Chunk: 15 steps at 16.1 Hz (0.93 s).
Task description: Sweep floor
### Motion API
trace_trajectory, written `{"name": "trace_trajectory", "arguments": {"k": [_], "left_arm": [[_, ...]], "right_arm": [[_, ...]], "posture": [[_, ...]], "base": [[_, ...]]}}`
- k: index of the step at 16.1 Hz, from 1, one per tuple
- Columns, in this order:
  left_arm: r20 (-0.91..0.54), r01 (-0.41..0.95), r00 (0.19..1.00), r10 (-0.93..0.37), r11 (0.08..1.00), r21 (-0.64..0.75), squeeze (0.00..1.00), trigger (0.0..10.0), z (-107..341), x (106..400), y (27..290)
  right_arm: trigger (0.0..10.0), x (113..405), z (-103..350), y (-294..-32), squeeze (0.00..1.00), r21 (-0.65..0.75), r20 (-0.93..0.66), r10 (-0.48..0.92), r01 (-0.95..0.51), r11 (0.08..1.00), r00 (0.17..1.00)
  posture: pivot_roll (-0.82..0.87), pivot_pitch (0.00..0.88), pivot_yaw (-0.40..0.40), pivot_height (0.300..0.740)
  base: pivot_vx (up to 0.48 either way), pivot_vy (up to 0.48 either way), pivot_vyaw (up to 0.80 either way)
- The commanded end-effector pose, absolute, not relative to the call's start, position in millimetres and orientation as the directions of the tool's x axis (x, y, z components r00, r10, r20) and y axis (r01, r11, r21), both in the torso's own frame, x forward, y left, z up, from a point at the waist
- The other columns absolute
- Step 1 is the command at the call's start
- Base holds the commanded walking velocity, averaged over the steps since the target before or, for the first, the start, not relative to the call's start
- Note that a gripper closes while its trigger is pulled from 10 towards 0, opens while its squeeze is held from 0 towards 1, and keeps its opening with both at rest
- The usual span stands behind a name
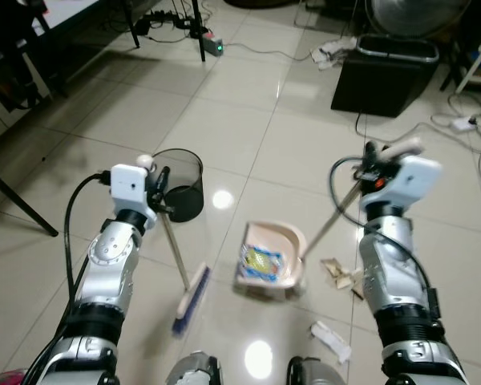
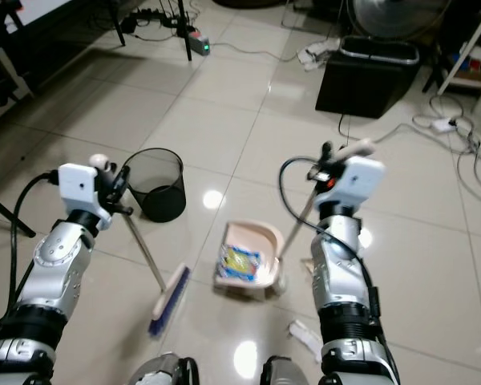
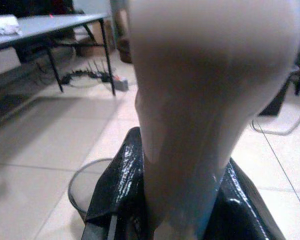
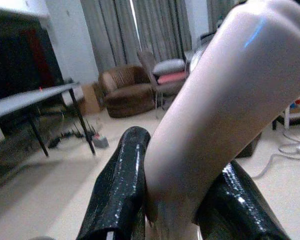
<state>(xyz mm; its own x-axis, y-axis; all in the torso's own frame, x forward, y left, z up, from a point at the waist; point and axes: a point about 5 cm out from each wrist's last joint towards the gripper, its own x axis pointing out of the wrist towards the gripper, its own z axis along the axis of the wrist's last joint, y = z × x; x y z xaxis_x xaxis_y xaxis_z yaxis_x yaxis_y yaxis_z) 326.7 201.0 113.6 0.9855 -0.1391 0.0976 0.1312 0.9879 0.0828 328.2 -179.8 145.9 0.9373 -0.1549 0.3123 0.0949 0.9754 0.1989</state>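
My left gripper (image 1: 155, 191) is shut on the pale handle (image 3: 210, 100) of a small broom (image 1: 191, 299), whose blue-bristled head rests on the tiled floor. My right gripper (image 1: 374, 164) is shut on the long handle (image 4: 225, 110) of a beige dustpan (image 1: 269, 261) standing on the floor between the arms. A blue and yellow wrapper (image 1: 260, 263) lies inside the dustpan. Scraps of paper (image 1: 337, 273) lie just right of the pan, and a white scrap (image 1: 330, 337) lies nearer me.
A black mesh wastebasket (image 1: 180, 183) stands behind the broom. A black box bin (image 1: 385, 74) sits at the far right among cables (image 1: 465, 124). A power strip (image 1: 213, 46) and table legs are at the far left.
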Motion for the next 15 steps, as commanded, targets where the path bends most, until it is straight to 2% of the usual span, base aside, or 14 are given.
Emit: {"name": "trace_trajectory", "arguments": {"k": [1,2,3,4,5,9,15], "left_arm": [[0.169,0.075,0.981,-0.093,0.991,0.109,0.00,10.0,129.6,325.4,208.4],[0.177,0.034,0.982,-0.060,0.989,0.146,0.00,10.0,130.5,319.5,210.9],[0.178,0.031,0.982,-0.057,0.988,0.148,0.00,10.0,130.7,318.9,210.7],[0.183,0.030,0.982,-0.056,0.990,0.140,0.00,10.0,131.6,314.3,210.0],[0.190,0.023,0.981,-0.046,0.992,0.125,0.00,10.0,132.1,310.9,209.6],[0.207,-0.019,0.978,-0.005,0.993,0.116,0.00,10.0,133.2,304.3,203.2],[0.208,-0.033,0.978,0.011,0.994,0.101,0.00,10.0,134.4,303.2,195.6]], "right_arm": [[10.0,326.8,163.4,-184.0,0.00,0.226,0.352,-0.157,0.079,0.971,0.923],[10.0,325.9,182.1,-187.8,0.00,0.260,0.381,-0.158,0.058,0.964,0.911],[10.0,325.7,184.2,-188.3,0.00,0.266,0.383,-0.157,0.055,0.963,0.910],[10.0,327.1,203.7,-196.4,0.00,0.341,0.398,-0.199,0.057,0.938,0.895],[10.0,328.3,222.1,-201.8,0.00,0.359,0.424,-0.208,0.047,0.932,0.882],[10.0,329.8,264.8,-195.1,0.00,0.290,0.476,-0.107,-0.041,0.956,0.873],[10.0,330.6,278.9,-188.2,0.00,0.261,0.465,-0.075,-0.055,0.964,0.882]], "posture": [[-0.05,0.029,0.041,0.740],[-0.05,0.030,0.041,0.740],[-0.05,0.030,0.041,0.740],[-0.05,0.033,0.044,0.740],[-0.06,0.037,0.050,0.740],[-0.07,0.036,0.051,0.740],[-0.06,0.029,0.042,0.740]], "base": [[0.000,0.000,0.00],[0.000,0.000,0.00],[0.000,0.000,0.00],[0.000,0.000,0.00],[0.000,0.000,0.00],[0.136,0.000,0.00],[0.380,0.000,0.61]]}}
